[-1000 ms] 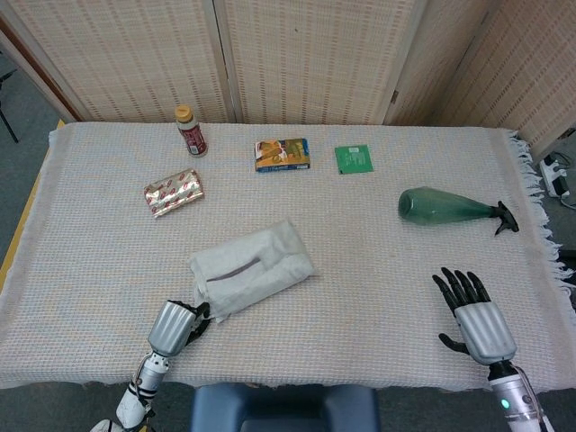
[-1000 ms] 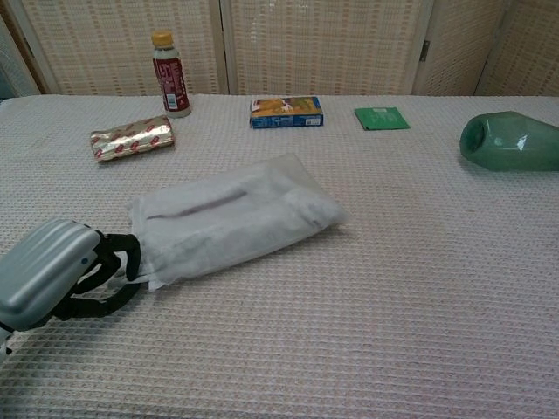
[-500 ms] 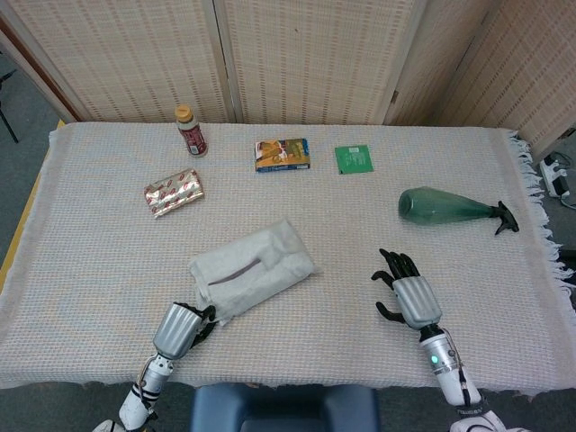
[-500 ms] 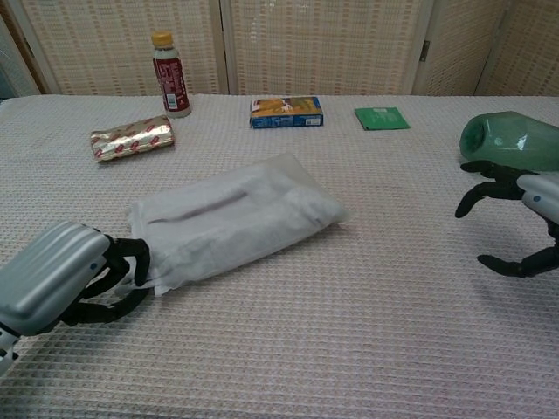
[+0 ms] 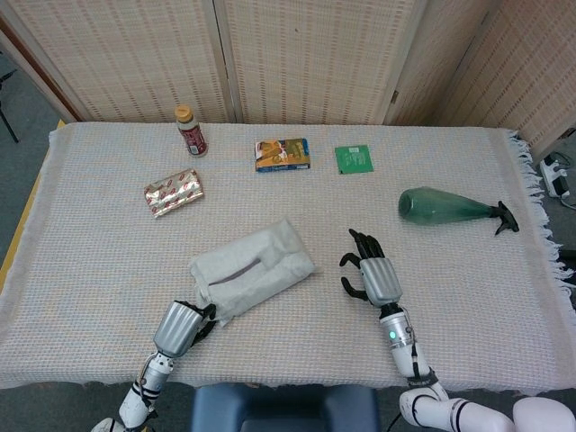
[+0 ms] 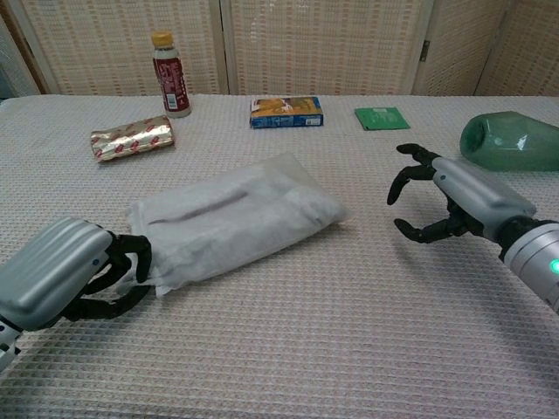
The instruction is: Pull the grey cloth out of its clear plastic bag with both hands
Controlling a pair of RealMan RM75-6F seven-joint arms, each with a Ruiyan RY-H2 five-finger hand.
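The grey cloth in its clear plastic bag (image 5: 253,268) (image 6: 232,220) lies slantwise in the middle of the table. My left hand (image 5: 182,326) (image 6: 68,281) sits at the bag's near-left corner and pinches the plastic edge there between curled fingers. My right hand (image 5: 371,273) (image 6: 454,202) hovers to the right of the bag, fingers spread and curved, holding nothing, a short gap away from the bag's right end.
A green glass bottle (image 5: 447,208) (image 6: 511,141) lies on its side at the right. At the back stand a small drink bottle (image 5: 191,130), a snack box (image 5: 282,154) and a green packet (image 5: 354,158). A foil packet (image 5: 174,192) lies at the left.
My right hand has travelled left from the table's right front toward the bag. My left hand keeps its pinch and has stayed in place.
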